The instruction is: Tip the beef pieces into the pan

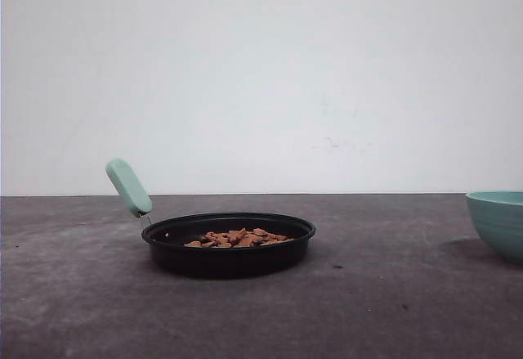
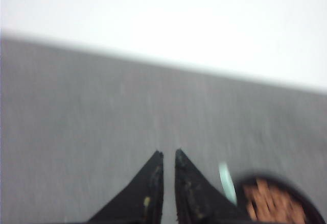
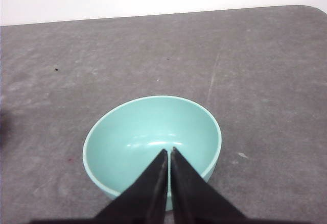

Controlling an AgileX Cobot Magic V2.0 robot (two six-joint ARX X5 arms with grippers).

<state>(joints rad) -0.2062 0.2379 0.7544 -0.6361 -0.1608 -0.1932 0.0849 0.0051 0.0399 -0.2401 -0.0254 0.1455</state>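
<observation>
Beef pieces [image 1: 239,238] lie heaped inside pan [image 1: 229,244]; pour looks finished. Left pincer [image 2: 169,155] narrow, nearly closed, holding nothing; pan just beside it. Right pincer [image 3: 169,151] closed, empty, poised above empty bowl [image 3: 152,142]. Best finish: lift arms straight away, avoid nudging bowl or pan. Grey matte worktop [image 1: 392,293], plain white wall [image 1: 261,73] beyond.

Bright, even light; motion-blurred left wrist view

Glossy black pan [image 1: 229,253] with smooth mint handle [image 1: 128,186], glossy teal bowl [image 3: 152,145], matt mottled grey tabletop [image 1: 392,293]
</observation>
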